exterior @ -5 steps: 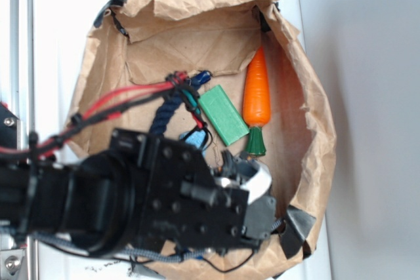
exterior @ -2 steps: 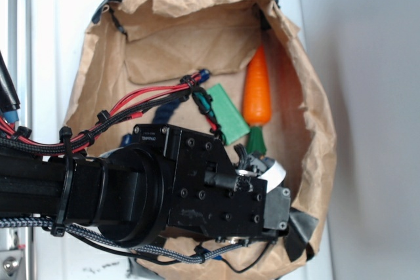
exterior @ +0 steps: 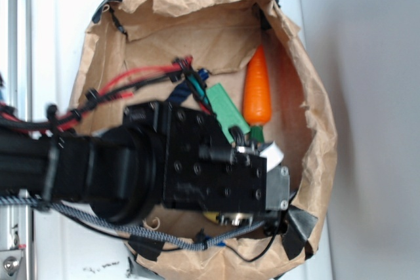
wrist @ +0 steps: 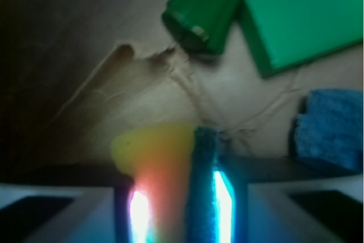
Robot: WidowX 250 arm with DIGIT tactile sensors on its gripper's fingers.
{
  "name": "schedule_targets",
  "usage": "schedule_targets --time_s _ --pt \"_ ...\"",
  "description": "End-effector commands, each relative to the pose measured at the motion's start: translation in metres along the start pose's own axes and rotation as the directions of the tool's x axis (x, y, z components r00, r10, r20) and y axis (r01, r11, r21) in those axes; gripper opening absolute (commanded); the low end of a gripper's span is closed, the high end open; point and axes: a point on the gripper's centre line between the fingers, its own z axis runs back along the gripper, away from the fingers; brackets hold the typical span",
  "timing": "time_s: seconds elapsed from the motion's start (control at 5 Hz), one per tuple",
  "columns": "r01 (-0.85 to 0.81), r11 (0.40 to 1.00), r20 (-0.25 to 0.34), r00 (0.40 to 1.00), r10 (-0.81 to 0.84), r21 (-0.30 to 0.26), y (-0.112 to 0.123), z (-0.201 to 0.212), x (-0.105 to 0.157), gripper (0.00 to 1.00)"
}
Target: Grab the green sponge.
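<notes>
A flat mid-green block lies on the brown paper beside the orange toy carrot (exterior: 257,90); my arm covers its near end. In the wrist view the green block (wrist: 301,18) is at the top right, ahead of the fingers and apart from them, next to the carrot's green top (wrist: 205,9). My gripper (wrist: 182,197) is shut on the green sponge, yellow with a dark teal face. From outside, a bit of the held sponge shows past the wrist.
Everything lies inside a crumpled brown paper bag (exterior: 315,129) with raised walls on a white surface. A porous blue sponge (wrist: 330,129) lies to the right of the fingers. Red and black cables (exterior: 131,86) run over the arm.
The arm has moved toward the back of the bag, closer to the carrot's green top, and now covers more of the green block. The objects themselves have not shifted.
</notes>
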Motion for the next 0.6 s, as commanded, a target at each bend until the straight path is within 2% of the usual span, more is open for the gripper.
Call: schedule_targets --time_s 0.0,0.2,0.4 --pt "0.000 0.997 0.015 1.000 0.001 -0.074 0.012 0.080 0.033 0.00" --pt "0.047 0.998 0.093 0.994 -0.051 0.053 0.016 0.110 0.032 0.00" --pt "0.028 0.996 0.150 0.988 -0.040 0.082 0.027 0.129 0.035 0.00"
